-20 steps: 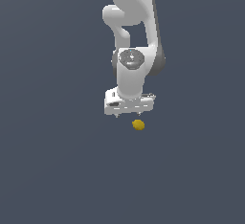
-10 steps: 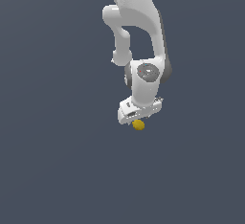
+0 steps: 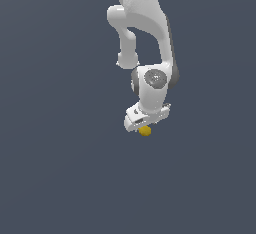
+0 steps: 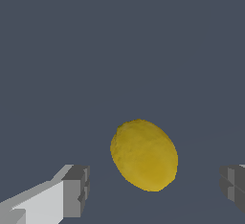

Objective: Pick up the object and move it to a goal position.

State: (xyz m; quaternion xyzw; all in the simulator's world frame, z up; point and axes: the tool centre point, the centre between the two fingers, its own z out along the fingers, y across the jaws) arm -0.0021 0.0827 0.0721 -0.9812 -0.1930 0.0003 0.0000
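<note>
There was one robot arm [image 3: 142, 33], white, with one claw [image 3: 145, 122] at its end. The claw carried two fingers [image 4: 72, 191], both with grey pads, seen in the wrist view. There was one object [image 4: 144, 154], a single yellow-orange rounded lump, lemon-like; the exterior view showed that same one lump just beneath the claw. One plain dark grey surface [image 3: 60, 168] filled the background in both views. That made one arm, one claw, two fingers, one object.
</note>
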